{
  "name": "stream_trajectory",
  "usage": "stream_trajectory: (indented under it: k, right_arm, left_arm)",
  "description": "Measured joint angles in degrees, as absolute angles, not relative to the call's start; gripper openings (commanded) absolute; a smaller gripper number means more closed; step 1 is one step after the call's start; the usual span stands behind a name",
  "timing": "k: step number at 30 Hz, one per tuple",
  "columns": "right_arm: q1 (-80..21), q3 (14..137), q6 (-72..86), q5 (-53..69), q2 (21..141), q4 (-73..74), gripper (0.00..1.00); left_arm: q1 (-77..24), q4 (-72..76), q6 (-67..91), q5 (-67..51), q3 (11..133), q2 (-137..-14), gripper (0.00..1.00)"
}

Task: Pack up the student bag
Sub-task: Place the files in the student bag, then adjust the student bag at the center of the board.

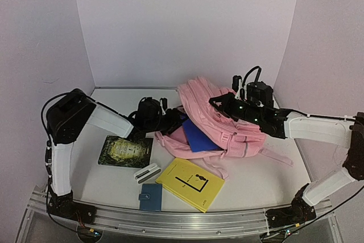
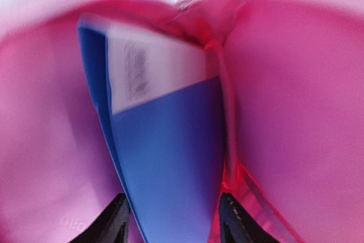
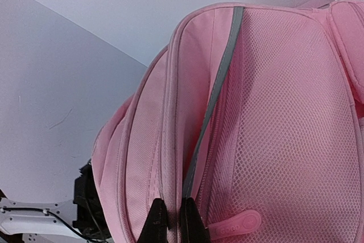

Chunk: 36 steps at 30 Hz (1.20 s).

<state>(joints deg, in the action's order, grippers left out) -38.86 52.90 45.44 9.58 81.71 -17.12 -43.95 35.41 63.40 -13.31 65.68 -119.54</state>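
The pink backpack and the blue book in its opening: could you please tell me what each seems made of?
The student bag: soft matte woven fabric, going by its seams, with an open-holed mesh panel. The blue book: probably smooth card or coated paper; flat, stiff-looking, white label.

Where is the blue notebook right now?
Top view, centre: the blue notebook pokes out of the open student bag, just right of the left gripper, beyond the yellow book.

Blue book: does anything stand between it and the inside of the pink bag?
Nothing visible does. The blue book sits in the open mouth of the student bag, pink lining on both sides. The right gripper pinches the bag's top fabric, away from the book. Deeper inside is hidden.
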Motion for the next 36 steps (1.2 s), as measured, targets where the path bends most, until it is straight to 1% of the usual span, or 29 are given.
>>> stream_trajectory:
  k: [4,11,19,20,22,23,25,26,28,30,32,34,36]
  right_arm:
    - [-39.75,52.93,43.12,8.16,82.2,-16.69,0.0]
    - [-42.07,54.95,37.94,3.97,83.92,-13.93,0.0]
    - [-48.0,60.43,31.61,-2.99,92.64,-9.21,0.0]
    - [-48.63,61.46,31.02,-3.76,94.17,-8.42,0.02]
    - [-49.84,63.8,29.75,-5.04,97.46,-6.47,0.23]
    - [-50.41,65.0,28.99,-5.75,98.87,-5.26,0.39]
    - [-51.45,66.91,27.51,-6.87,100.83,-3.38,0.63]
    - [-51.95,67.4,26.91,-7.24,101.12,-2.83,0.73]
    - [-52.77,67.72,26.32,-8.06,100.4,-2.11,0.87]
    - [-53.29,67.24,26.42,-8.52,98.41,-1.5,0.94]
    - [-53.52,65.19,27.08,-9.09,94.7,-1.16,0.97]
    - [-53.46,61.79,28.6,-9.67,89.61,-0.94,0.97]
    - [-53.31,57.51,30.73,-9.89,84.74,-1.25,0.92]
  left_arm:
    - [-41.84,28.1,57.46,-11.6,63.54,-108.24,0.71]
    - [-39.65,18.03,52.67,-8.67,56.31,-90.45,0.81]
    - [-36.91,5.73,52.26,-8.47,49.46,-80.46,0.93]
    - [-36.92,4.84,52.28,-8.74,49.26,-79.63,0.94]
    - [-36.96,3.92,52.35,-9.51,49.1,-78.32,0.96]
    - [-36.97,3.67,52.44,-10.14,49.1,-78.04,0.97]
    - [-36.97,3.09,52.49,-10.83,49.04,-78.01,0.97]
    - [-36.97,2.86,52.53,-11.17,48.93,-78.07,0.98]
    - [-36.97,2.87,52.58,-11.84,48.42,-78.27,0.98]
    - [-36.97,2.88,52.72,-12.25,48.01,-78.8,0.98]
    - [-36.97,3.05,52.83,-12.87,47.81,-80.04,0.98]
    - [-36.97,3.53,52.93,-13.85,47.81,-82.07,0.98]
    - [-36.97,4.14,52.93,-14.94,47.81,-84.57,0.98]
